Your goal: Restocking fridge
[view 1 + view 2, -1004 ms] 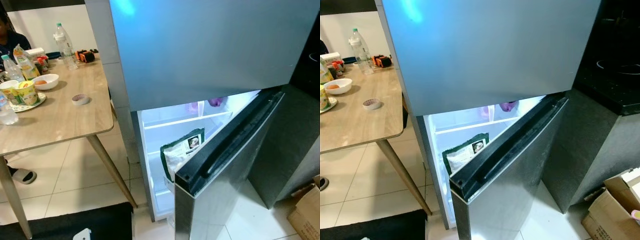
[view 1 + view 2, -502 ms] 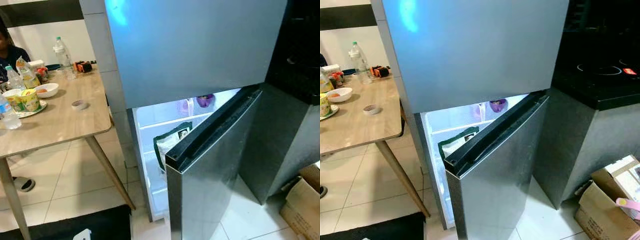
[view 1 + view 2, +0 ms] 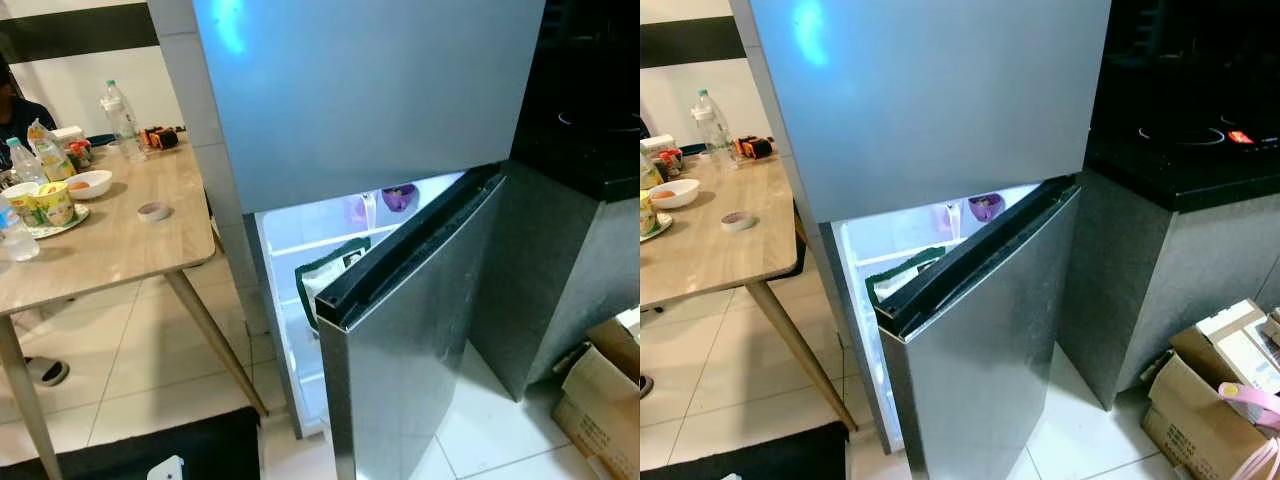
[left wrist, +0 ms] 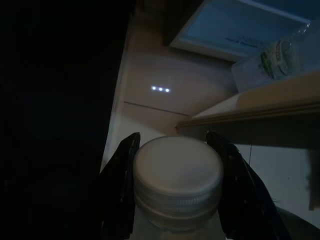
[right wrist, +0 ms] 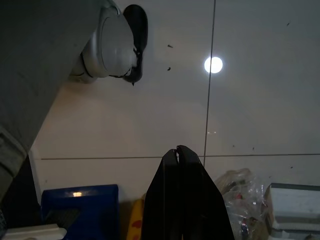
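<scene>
Left tool point(image 4: 177, 187) is clamped on a clear plastic bottle w/ white ribbed screw cap point(image 4: 177, 172); black fingers point(image 4: 120, 187) sit on both sides of the cap, lower centre of the left wrist view. Right tool point(image 5: 179, 152) has its fingers pressed together, tips touching, lower centre of the right wrist view, pale tiled floor point(image 5: 250, 100) beyond it.

Head view, near to far: grey steel lower fridge door point(image 3: 410, 340) stands partly open at centre-bottom. Behind its top edge, inside the lit white fridge compartment point(image 3: 300, 225), a green-and-white food pouch point(image 3: 320, 275) stands upright at mid-frame. On the shelf above, a small purple cup point(image 3: 398, 196) sits just beside a pale translucent container point(image 3: 357, 210). Upper grey freezer door point(image 3: 370, 90) is closed, top centre. Brown cardboard boxes point(image 3: 1205, 390) sit lower right on the floor.

Left side: light wooden worktop point(image 3: 110, 240) carries a white bowl point(image 3: 88, 183), small round tape roll point(image 3: 153, 210), clear water bottle point(image 3: 118, 105). A person's dark sleeve point(image 3: 20, 110) is at far upper left.
</scene>
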